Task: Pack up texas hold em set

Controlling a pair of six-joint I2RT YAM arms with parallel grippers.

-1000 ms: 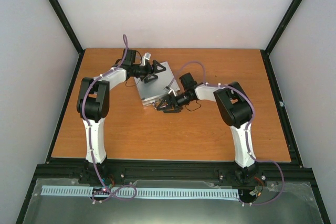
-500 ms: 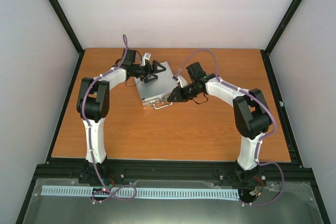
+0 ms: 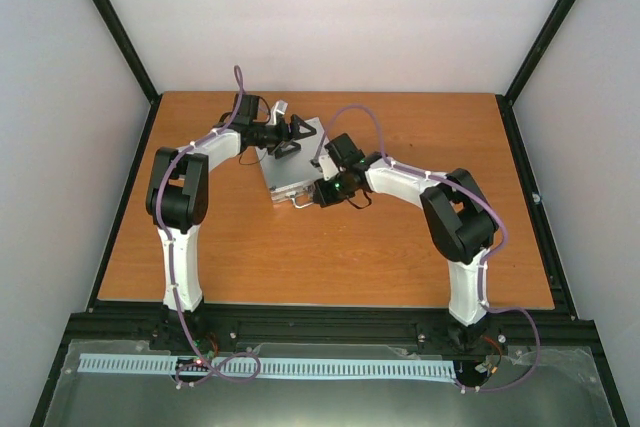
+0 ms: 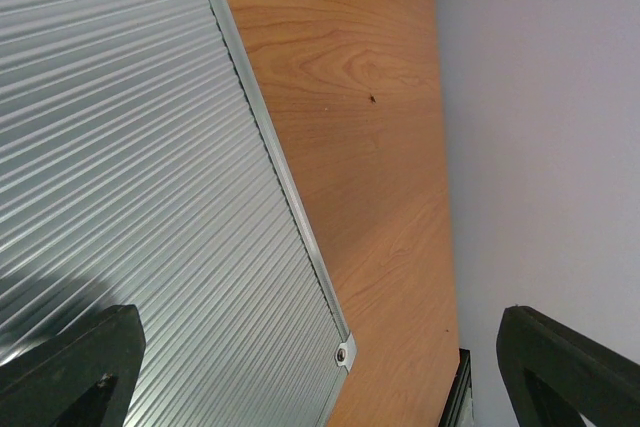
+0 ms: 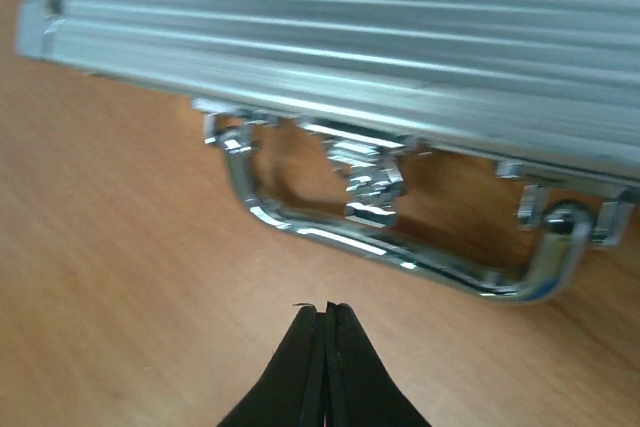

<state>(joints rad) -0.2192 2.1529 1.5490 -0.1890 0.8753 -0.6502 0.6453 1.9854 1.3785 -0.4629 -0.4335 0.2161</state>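
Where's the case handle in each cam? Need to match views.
Top external: handle on the near edge of the ribbed case lid, beside the right claw.
Left wrist: not in it.
Right wrist: centre frame, just beyond the shut right claw.
Shared landmark: the ribbed case lid, seen in all three.

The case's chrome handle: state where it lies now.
Right wrist view: the handle sits along the front edge of the case, just beyond the shut right tool.

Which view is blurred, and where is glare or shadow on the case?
Right wrist view: the case is smeared, its chrome handle glints brightly, the shut right gripper looks sharper. Left wrist view: the ribbed lid is crisp, with soft shadow at lower left. Top view: even, soft light.
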